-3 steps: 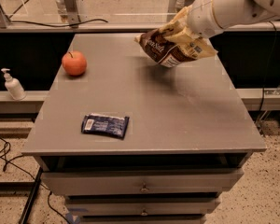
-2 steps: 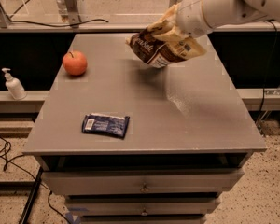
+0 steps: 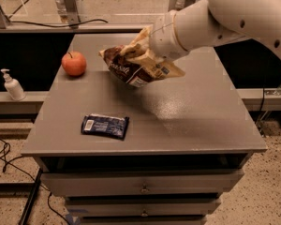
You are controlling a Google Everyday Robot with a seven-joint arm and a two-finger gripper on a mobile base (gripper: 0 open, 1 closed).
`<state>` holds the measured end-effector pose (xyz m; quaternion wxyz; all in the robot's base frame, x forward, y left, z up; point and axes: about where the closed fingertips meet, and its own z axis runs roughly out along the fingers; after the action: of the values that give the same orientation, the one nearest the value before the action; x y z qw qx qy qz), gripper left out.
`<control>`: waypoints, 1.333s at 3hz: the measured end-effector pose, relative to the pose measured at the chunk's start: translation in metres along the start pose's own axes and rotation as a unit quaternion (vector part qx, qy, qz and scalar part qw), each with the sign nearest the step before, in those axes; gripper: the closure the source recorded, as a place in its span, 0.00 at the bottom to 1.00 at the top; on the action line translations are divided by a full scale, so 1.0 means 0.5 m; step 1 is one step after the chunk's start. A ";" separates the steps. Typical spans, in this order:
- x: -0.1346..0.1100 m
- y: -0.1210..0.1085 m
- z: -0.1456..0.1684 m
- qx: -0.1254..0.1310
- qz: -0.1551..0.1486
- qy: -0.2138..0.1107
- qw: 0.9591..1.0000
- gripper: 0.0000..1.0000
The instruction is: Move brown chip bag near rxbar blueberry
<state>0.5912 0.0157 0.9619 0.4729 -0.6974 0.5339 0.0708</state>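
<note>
The brown chip bag [image 3: 138,67] is up in the air, crumpled at its cream top where the gripper [image 3: 152,43] has hold of it. The fingers are buried in the folds, clamped on that top edge. The bag hangs down and to the left from them, tilted, its dark brown face with white lettering turned towards the camera and its bottom corner clear of the tabletop.

Below the fingers and off to the left, near the front edge, lies the rxbar blueberry [image 3: 105,125]. It is flat on the surface, navy wrapper with the white patch at its left end, well apart from the bag.

Further left of the fingers, at about their height in the view, a red-orange apple [image 3: 74,63] sits upright by the left edge, near the bag's left tip but not touching it.

All of this is over a grey table [image 3: 201,116] with drawers [image 3: 143,184] stacked beneath the top. The white arm [image 3: 234,13] comes in from the upper right. Far to the left, off the table on a lower ledge, stands a white pump bottle [image 3: 11,85].
</note>
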 end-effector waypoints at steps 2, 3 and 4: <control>-0.001 0.112 -0.044 -0.034 0.042 0.026 0.998 1.00; 0.046 0.149 -0.078 -0.059 0.057 0.044 0.996 1.00; 0.075 0.186 -0.091 -0.088 0.077 0.037 0.992 1.00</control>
<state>0.5130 -0.0415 0.9098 0.3823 -0.6956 0.5947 0.1274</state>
